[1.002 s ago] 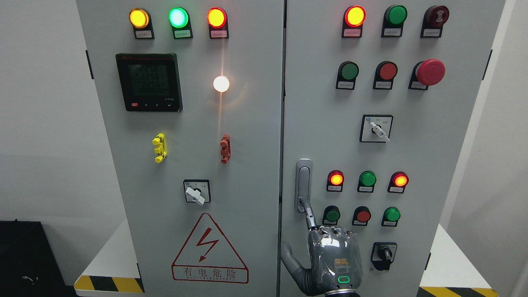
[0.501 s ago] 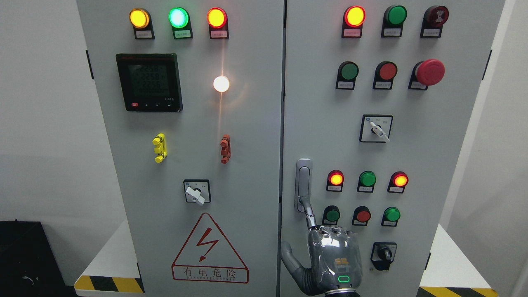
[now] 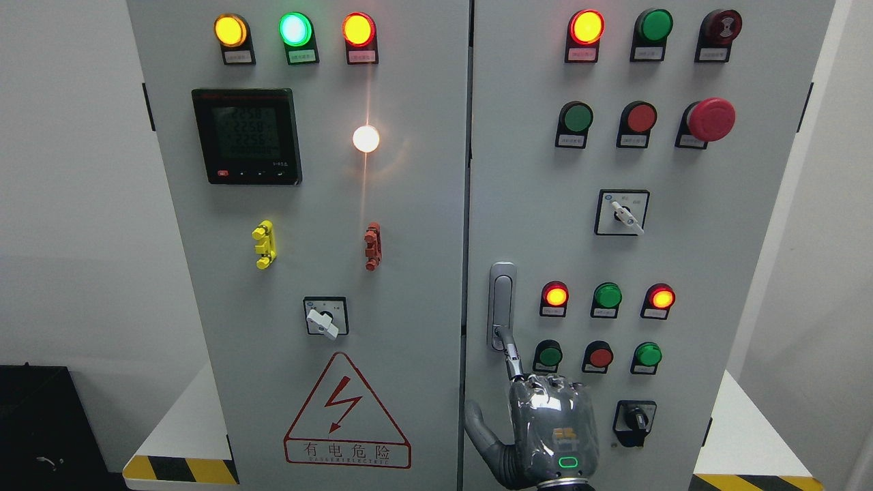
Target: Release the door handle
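My right hand (image 3: 552, 426) sits at six o'clock in the head view, index finger (image 3: 510, 354) extended onto the lower end of the door handle (image 3: 502, 305), thumb splayed, the other fingers curled and gripping nothing. I judge that if I withdraw at an angle, the fingertip could snag and drag the handle, or clip the green button (image 3: 548, 355) at three o'clock.

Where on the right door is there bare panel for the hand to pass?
Bare: the strip above the door handle, left of the green button and selector switch. Crowded: right of the right hand, among the lower buttons.
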